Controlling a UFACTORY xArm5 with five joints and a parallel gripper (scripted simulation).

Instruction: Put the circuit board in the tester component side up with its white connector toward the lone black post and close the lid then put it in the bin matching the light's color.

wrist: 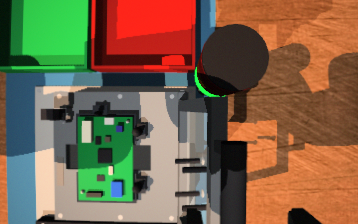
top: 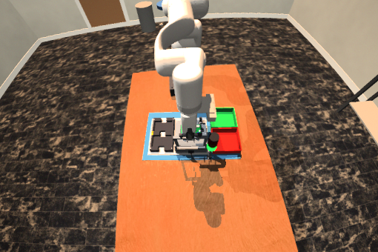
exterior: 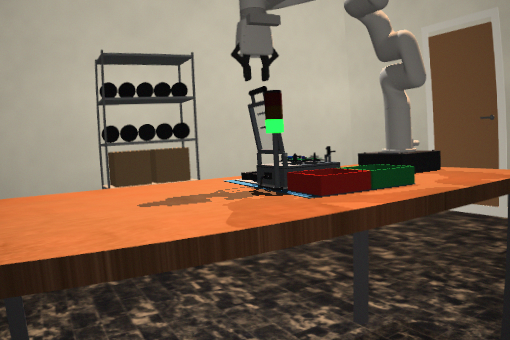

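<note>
The green circuit board (wrist: pixel 92 165) lies component side up in the tester (wrist: pixel 162 107) (exterior: pixel 274 176), its long white connector at the upper left in the wrist view. A black post (wrist: pixel 52 114) stands off the board's upper left corner. The pins are too small to tell. The lid (exterior: pixel 255 125) (wrist: pixel 233 175) stands open, leaning slightly back, its black handle bar on the right in the wrist view. The signal light (exterior: pixel 274 126) shows green. My gripper (exterior: pixel 256 77) is partly open and empty, just above the lid's top.
The green bin (top: pixel 224 119) (exterior: pixel 393 176) (wrist: pixel 55 30) and red bin (top: pixel 227 141) (exterior: pixel 328 182) (wrist: pixel 155 25) stand side by side beside the tester. The light's tower (top: pixel 213 139) (wrist: pixel 235 57) rises by the red bin's corner. The dark tray (top: pixel 162 143) lies on the tester's other side.
</note>
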